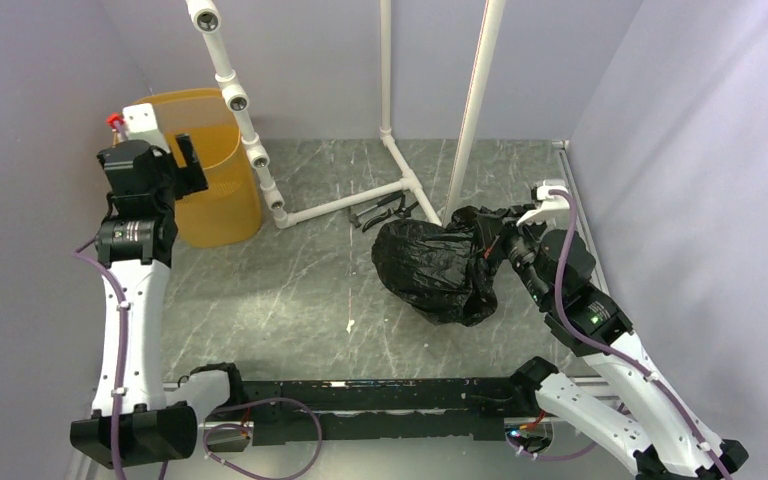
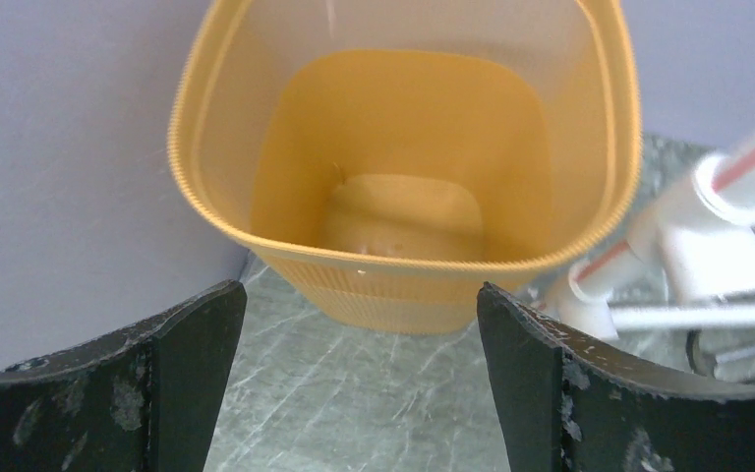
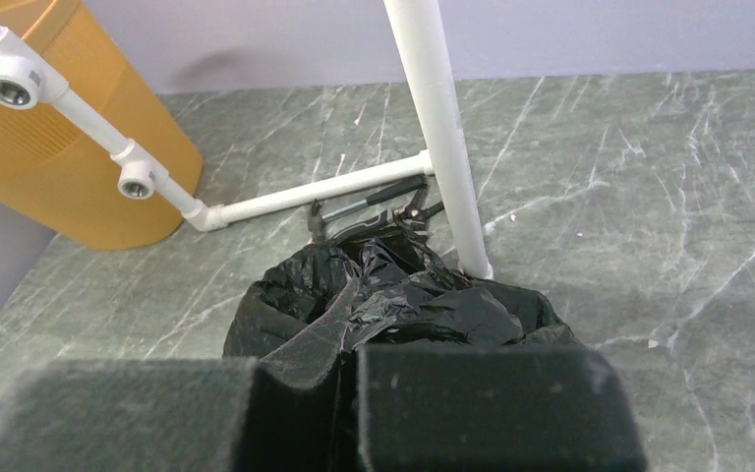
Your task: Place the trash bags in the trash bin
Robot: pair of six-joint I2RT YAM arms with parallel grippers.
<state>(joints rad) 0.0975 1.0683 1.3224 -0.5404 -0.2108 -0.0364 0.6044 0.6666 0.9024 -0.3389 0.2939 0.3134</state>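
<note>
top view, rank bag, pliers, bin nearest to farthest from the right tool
1. trash bag, pinched in the right tool, right side.
2. pliers, centre back, beside the white pipe frame.
3. trash bin, far left corner.

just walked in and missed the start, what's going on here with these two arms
The right arm's tool is shut on a crinkled, glossy black plastic trash bag, which sits on the grey marbled table beside a white pipe frame. The left arm's tool hangs open by the rim of the yellow-orange translucent plastic trash bin, which is empty. The bag is not yet in the bin.
</note>
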